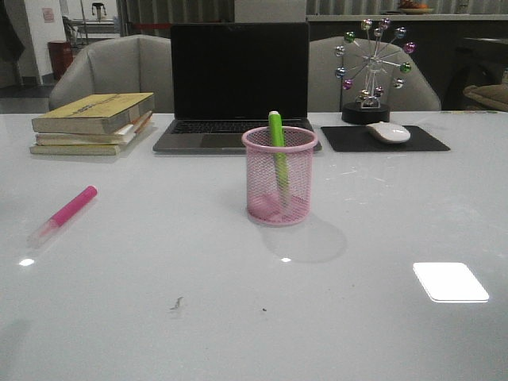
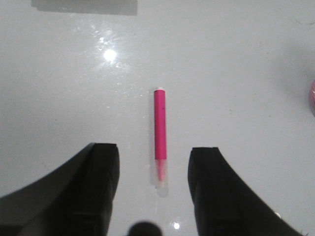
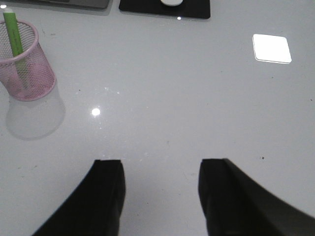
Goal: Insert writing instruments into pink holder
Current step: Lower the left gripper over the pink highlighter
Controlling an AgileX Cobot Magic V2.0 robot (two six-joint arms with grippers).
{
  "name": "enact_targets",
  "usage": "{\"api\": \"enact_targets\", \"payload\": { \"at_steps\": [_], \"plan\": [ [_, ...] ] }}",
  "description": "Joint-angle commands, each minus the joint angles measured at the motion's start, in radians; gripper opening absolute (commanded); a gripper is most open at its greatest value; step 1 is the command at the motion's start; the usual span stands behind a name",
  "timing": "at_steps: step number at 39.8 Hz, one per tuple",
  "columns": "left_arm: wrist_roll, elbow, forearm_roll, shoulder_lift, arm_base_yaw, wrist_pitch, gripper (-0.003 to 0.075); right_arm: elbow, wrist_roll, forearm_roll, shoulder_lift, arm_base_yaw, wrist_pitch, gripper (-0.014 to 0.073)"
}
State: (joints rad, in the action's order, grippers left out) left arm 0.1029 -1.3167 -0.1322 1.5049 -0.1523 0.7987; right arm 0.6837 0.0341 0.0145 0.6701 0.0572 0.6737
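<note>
The pink mesh holder [image 1: 279, 186] stands mid-table with the lime green marker [image 1: 277, 135] upright inside it; both also show in the right wrist view, holder [image 3: 25, 69] and green marker [image 3: 13, 34]. The pink marker [image 1: 67, 209] lies flat on the table at the left, clear cap toward the front. In the left wrist view the pink marker [image 2: 160, 132] lies between and just beyond the fingers of my open left gripper [image 2: 154, 150], its capped end level with the tips, untouched. My right gripper [image 3: 161, 164] is open over bare table, empty. Only a fingertip of my left gripper shows in the front view, at the top left edge.
A laptop [image 1: 236, 87] stands behind the holder. Stacked books [image 1: 91, 123] sit at the back left. A mouse [image 1: 388, 132] on a black pad [image 1: 384, 139] and a ferris-wheel ornament [image 1: 370, 71] are at the back right. Glare patch [image 1: 450, 282] at the front right.
</note>
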Motion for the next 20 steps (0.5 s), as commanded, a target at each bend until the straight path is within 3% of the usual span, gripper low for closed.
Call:
{"api": "enact_targets", "payload": {
  "at_steps": [1, 9, 20],
  "plan": [
    [0.008, -0.054, -0.012, -0.029, -0.036, -0.045, 0.0403, 0.025, 0.003, 0.013, -0.006, -0.006, -0.065, 0.0459],
    [-0.066, -0.155, -0.012, 0.049, -0.048, -0.016, 0.0403, 0.025, 0.003, 0.013, -0.006, -0.006, -0.03, 0.0459],
    [-0.066, -0.369, -0.014, 0.268, -0.048, 0.143, 0.0403, 0.025, 0.003, 0.013, -0.006, -0.006, 0.0, 0.0459]
  ]
}}
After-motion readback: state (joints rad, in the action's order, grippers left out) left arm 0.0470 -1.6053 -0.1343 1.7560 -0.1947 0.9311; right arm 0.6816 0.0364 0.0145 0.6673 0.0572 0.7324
